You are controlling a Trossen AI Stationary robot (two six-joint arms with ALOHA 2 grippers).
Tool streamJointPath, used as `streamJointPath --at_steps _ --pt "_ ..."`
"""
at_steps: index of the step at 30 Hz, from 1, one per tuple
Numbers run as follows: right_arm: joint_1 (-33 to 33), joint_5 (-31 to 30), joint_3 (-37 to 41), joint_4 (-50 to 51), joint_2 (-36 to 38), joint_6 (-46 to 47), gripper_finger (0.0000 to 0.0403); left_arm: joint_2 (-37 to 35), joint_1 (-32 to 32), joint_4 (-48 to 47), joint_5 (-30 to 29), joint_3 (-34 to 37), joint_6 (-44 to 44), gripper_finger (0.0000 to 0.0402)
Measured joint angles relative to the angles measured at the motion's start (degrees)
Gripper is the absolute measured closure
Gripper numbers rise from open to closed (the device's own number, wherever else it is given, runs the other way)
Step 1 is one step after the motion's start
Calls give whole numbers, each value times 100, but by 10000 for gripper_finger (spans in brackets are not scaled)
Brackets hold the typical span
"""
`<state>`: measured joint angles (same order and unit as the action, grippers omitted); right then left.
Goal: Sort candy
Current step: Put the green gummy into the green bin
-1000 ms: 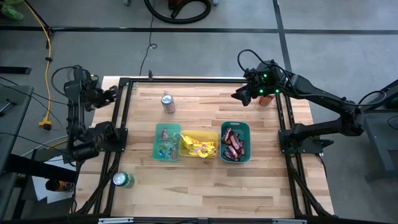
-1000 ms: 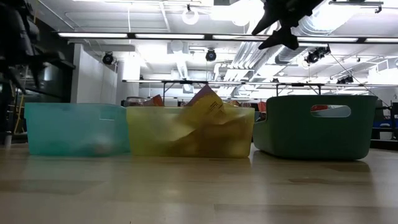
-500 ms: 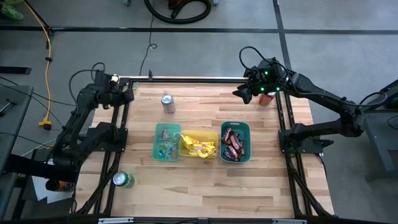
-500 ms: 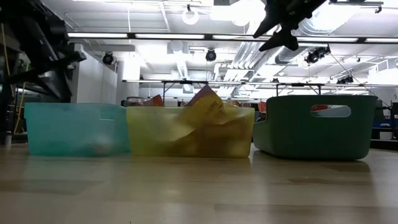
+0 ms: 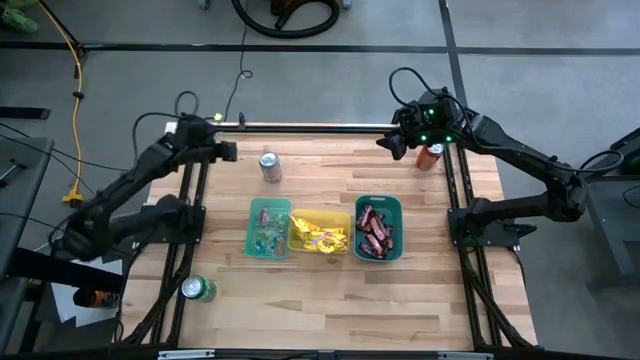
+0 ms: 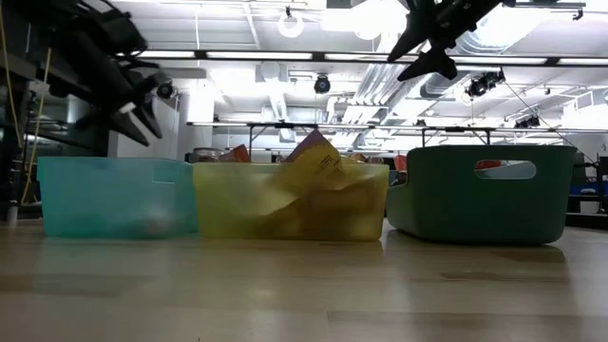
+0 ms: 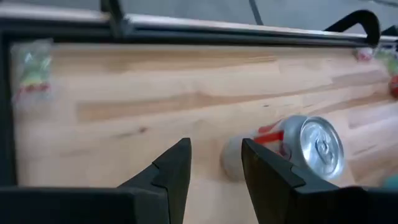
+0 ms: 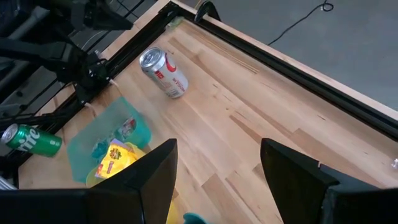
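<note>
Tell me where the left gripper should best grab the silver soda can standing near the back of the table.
Probably around the silver can's round side wall, mid-height, coming level from the left gripper's side. The can stands upright with bare table around it, and the open gripper already faces it in the left wrist view. The domed top gives no hold.

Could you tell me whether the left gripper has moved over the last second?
Yes. In the high view the left gripper has swung from outside the table's left edge in over the far corner, now close to the silver can, which has stayed put.
</note>
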<state>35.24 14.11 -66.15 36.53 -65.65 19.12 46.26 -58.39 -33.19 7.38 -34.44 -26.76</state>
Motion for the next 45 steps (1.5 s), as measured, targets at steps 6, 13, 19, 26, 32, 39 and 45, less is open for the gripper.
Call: streamJointPath --at_steps 6,13,19,26,32,39,45 --pt "42 0 0 -125 0 22 176 974 709 944 -1328 -214 -573 273" --pt "42 1 0 -122 0 43 176 2699 545 124 -2560 -1288 -715 273" --pt "42 0 0 -120 0 47 176 3894 584 -803 -3823 -1759 -803 273" --pt "42 0 0 -121 0 16 176 4671 499 -649 -3882 -1772 -966 273" --pt "42 2 0 -120 0 -12 176 5100 436 -433 -4305 -1874 -1425 273" --pt "42 2 0 -76 0 -24 176 5271 508 -712 -4739 -1961 -1712 273" --pt "42 15 0 -29 0 -277 176 5646 709 -1280 -4910 -1957 -1146 273"
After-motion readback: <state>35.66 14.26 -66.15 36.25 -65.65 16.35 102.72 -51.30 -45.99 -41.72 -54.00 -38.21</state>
